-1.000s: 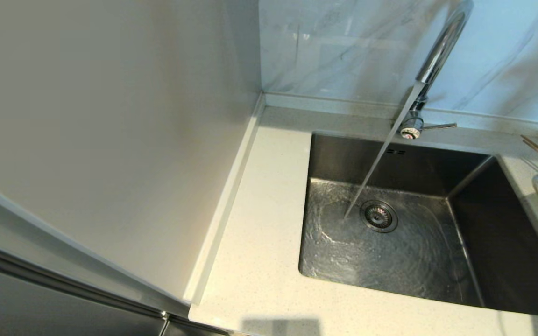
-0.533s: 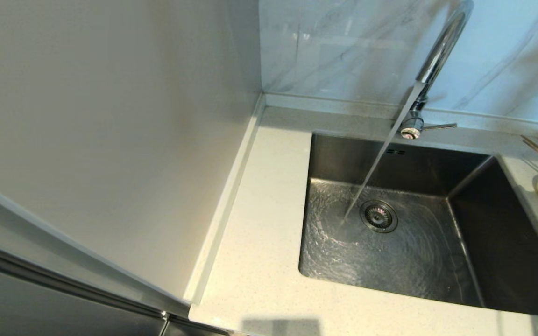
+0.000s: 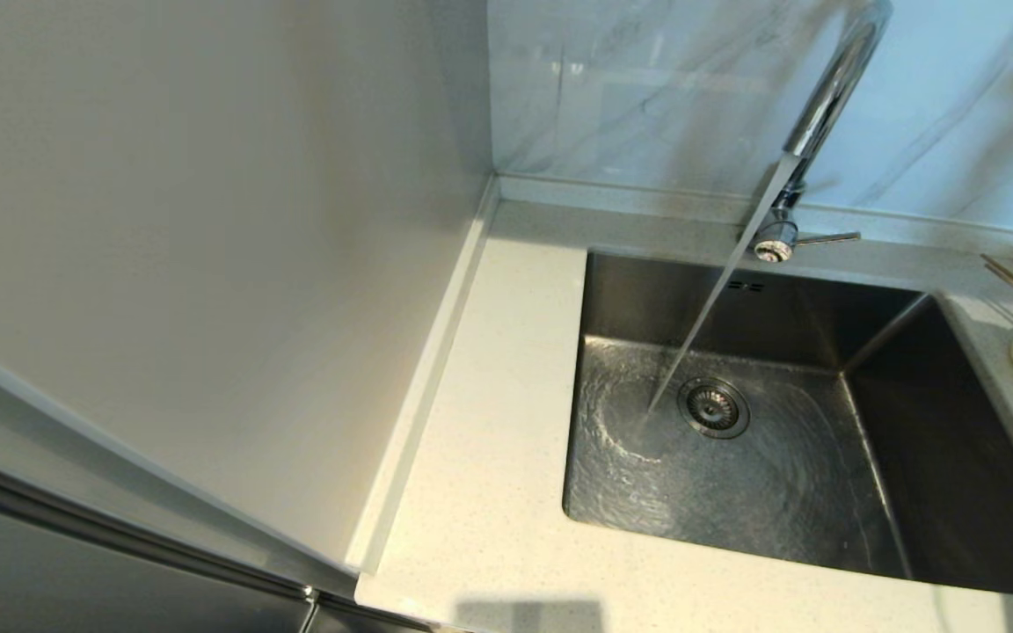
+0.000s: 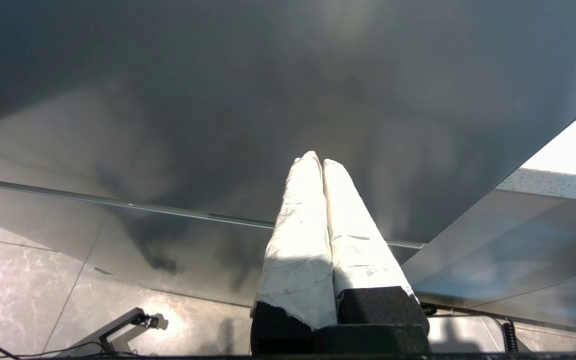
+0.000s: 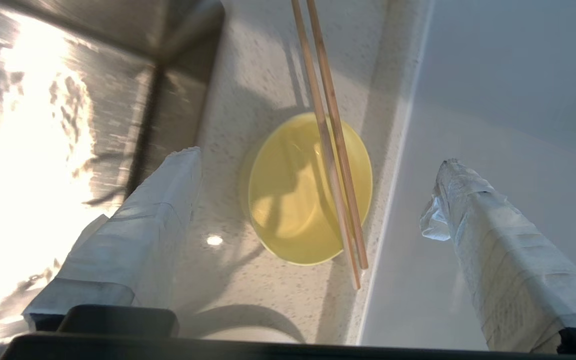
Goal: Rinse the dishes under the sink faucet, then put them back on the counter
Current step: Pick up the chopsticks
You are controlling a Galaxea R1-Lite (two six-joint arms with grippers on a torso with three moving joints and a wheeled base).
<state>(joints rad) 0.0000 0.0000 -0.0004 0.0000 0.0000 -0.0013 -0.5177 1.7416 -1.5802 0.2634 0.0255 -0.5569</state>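
the right gripper (image 5: 313,200) was held wide open and empty above the bowl (image 5: 298,200) and chopsticks (image 5: 335,165), likely to grab them.

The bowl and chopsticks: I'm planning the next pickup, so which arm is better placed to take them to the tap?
Probably right. The right gripper hangs open above the bowl with chopsticks across it, on the counter right of the sink. The left gripper is shut, off by a dark panel.
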